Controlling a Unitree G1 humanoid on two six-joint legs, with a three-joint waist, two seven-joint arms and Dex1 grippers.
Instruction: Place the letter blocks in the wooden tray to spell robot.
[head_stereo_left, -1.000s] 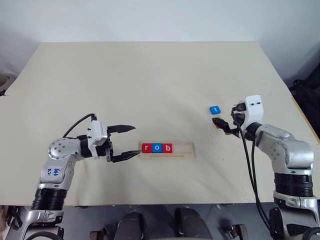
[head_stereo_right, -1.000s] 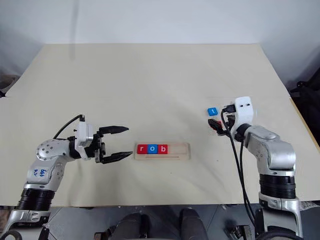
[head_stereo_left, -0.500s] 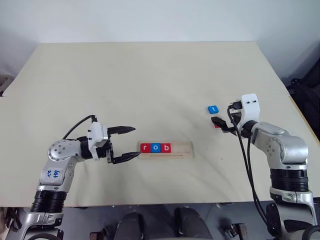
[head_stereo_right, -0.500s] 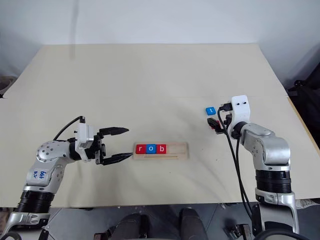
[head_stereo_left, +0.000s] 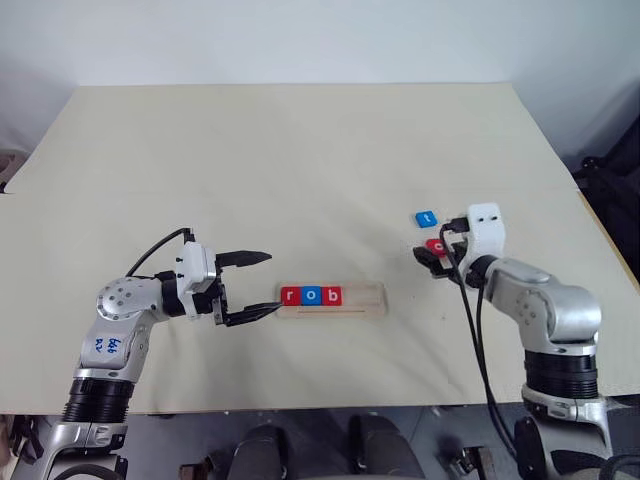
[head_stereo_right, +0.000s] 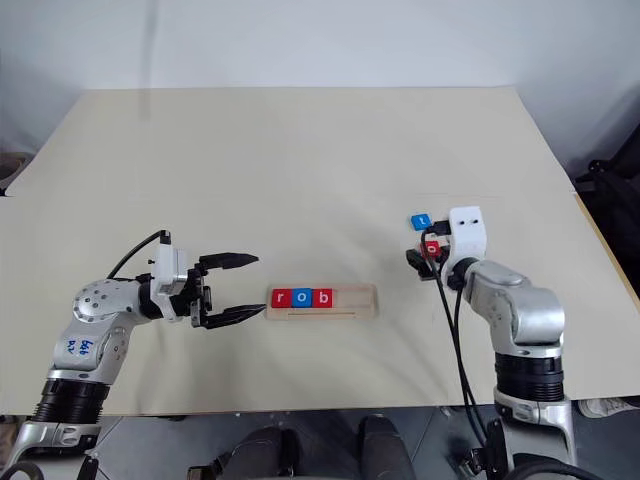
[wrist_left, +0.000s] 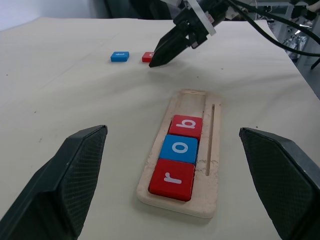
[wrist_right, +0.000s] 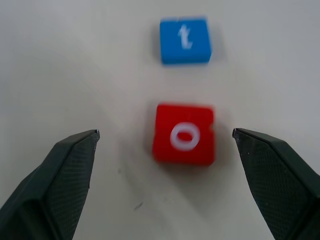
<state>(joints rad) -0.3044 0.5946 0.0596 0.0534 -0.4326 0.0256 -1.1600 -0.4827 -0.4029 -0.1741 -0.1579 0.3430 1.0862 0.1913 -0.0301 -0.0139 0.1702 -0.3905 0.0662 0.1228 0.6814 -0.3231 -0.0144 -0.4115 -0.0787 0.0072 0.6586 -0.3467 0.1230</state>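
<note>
The wooden tray (head_stereo_left: 352, 301) lies at the table's front middle. In its left part sit a red r block (head_stereo_left: 291, 295), a blue o block (head_stereo_left: 312, 295) and a red b block (head_stereo_left: 333, 295); its right part is bare. A blue t block (wrist_right: 185, 40) and a red o block (wrist_right: 184, 134) lie loose on the table to the right. My right gripper (head_stereo_left: 432, 257) is open, with the red o between and ahead of its fingers, untouched. My left gripper (head_stereo_left: 272, 281) is open and empty just left of the tray's left end.
The tray stands on a wide beige table (head_stereo_left: 300, 160). The table's right edge runs close behind my right arm, and its front edge lies just below the tray.
My right gripper has moved left and down toward the red o block, which now shows between its fingers. The left arm and the tray have not moved.
</note>
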